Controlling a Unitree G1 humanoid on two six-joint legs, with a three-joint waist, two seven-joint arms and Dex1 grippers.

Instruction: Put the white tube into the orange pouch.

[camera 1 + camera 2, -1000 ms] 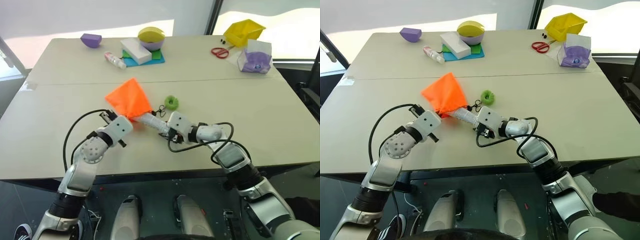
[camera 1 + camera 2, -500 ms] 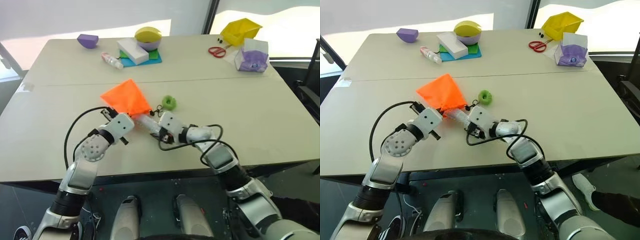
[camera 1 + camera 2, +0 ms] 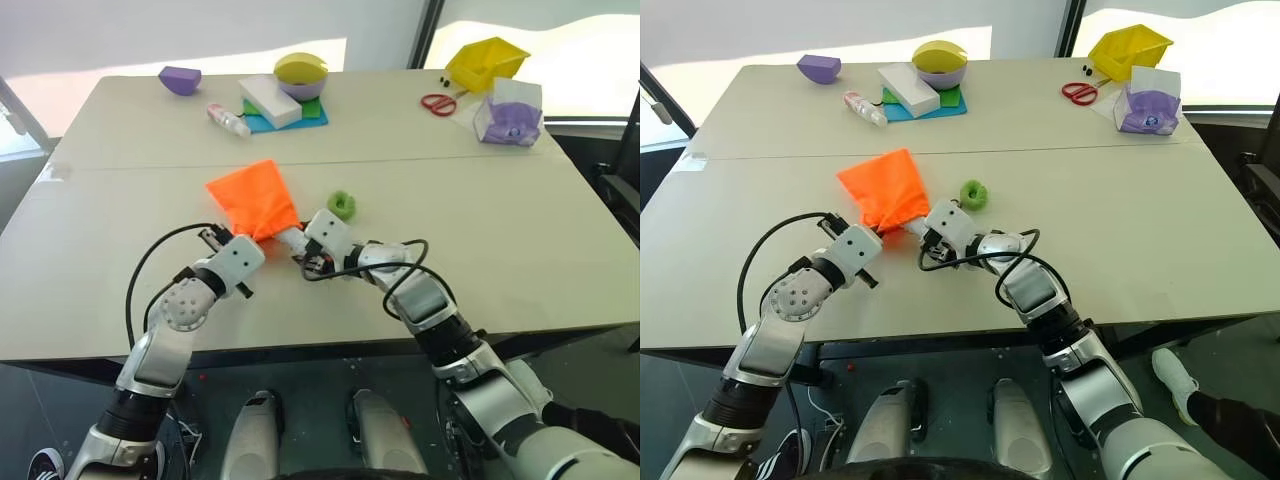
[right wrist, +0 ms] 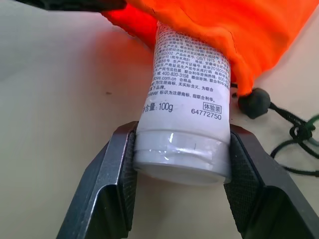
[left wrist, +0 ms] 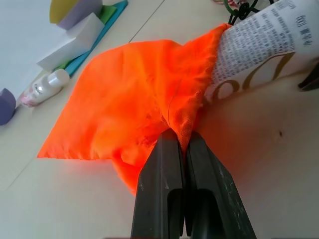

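White tube point(image 4: 187, 94), printed "100g 64772750", clamped at cap by right gripper point(image 4: 180, 164), enters orange pouch point(image 4: 239, 35) at 12 o'clock.

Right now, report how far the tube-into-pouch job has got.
Done: the left gripper has its fingers pinched shut on the mouth edge of the orange pouch, and the front of the white tube is already inside the opening. In hand: the right gripper grips the tube's cap end. Left: push the printed body and cap fully in, then let go.
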